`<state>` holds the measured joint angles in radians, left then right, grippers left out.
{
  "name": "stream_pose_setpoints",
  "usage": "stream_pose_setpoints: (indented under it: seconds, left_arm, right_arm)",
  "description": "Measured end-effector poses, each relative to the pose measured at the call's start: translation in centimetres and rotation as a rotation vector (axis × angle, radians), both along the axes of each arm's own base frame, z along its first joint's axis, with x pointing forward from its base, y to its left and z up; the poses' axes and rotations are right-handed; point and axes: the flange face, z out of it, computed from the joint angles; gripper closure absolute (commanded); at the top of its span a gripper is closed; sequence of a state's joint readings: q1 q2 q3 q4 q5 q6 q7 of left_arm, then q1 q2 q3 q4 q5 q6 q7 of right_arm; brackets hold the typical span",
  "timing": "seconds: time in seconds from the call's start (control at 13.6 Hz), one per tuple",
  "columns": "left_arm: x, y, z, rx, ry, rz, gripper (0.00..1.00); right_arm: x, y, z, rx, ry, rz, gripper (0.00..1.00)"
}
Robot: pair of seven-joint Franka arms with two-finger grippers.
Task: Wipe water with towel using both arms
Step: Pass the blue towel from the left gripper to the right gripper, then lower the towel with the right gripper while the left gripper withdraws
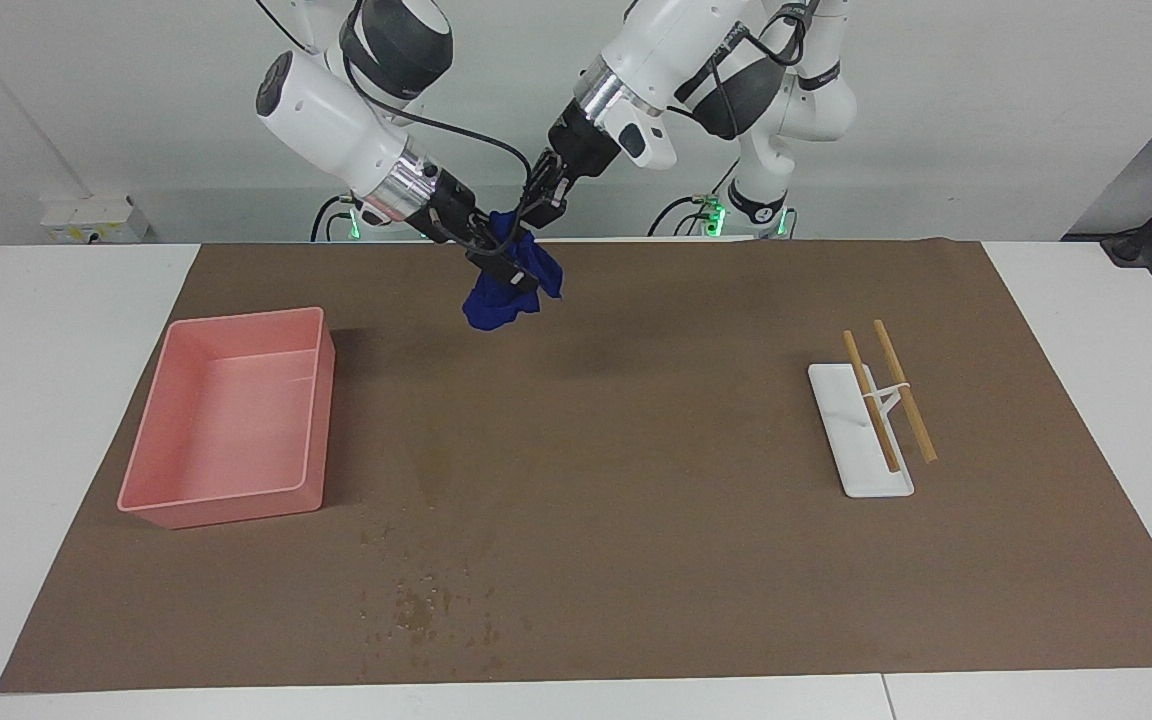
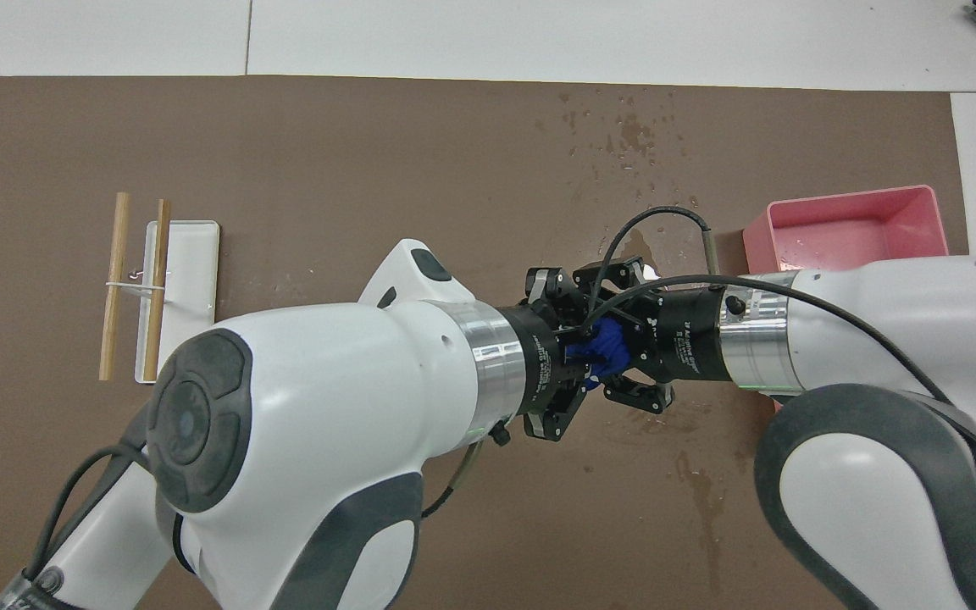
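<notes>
Right tool (image 1: 501, 262) is closing on the towel (image 1: 506, 295) in the air over the mat (image 1: 636, 450). Left tool (image 1: 546, 205) meets it, seemingly gripping it. Water (image 1: 416, 605) sits near the pink tray (image 1: 308, 440).

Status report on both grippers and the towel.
Left gripper and right gripper meet on small navy-blue cloth towel, raised over brown mat. Water droplets unwiped. Nothing in the way.
</notes>
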<state>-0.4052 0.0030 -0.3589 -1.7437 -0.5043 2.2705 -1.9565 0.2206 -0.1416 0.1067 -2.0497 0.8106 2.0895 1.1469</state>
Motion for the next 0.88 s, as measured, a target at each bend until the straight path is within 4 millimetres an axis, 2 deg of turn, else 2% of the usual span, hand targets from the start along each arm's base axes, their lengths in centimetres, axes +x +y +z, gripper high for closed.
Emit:
stream_pose_setpoints:
  seconds: [0.29,0.37,0.44,0.51,0.73,0.88]
  left_arm:
    - [-0.1,-0.1,0.0,0.0,0.0,-0.002,0.98]
    - [-0.1,-0.1,0.0,0.0,0.0,-0.002,0.64]
    - [-0.1,-0.1,0.0,0.0,0.0,-0.002,0.38]
    - [-0.1,-0.1,0.0,-0.001,-0.002,-0.001,0.0]
    - [0.3,0.3,0.5,-0.008,-0.018,0.01,0.0]
    - [0.8,0.9,0.6,0.052,-0.078,-0.019,0.0]
  right_arm:
    - [0.0,-0.2,-0.1,-0.002,-0.027,0.044,1.0]
    - [0.0,-0.2,-0.1,-0.003,-0.031,0.049,1.0]
    - [0.0,-0.2,-0.1,-0.003,-0.033,0.051,1.0]
    - [0.0,-0.2,-0.2,-0.003,-0.033,0.056,1.0]
    - [-0.3,0.3,-0.7,-0.005,-0.019,0.08,1.0]
    - [-0.8,0.6,-1.1,-0.029,-0.026,0.142,1.0]
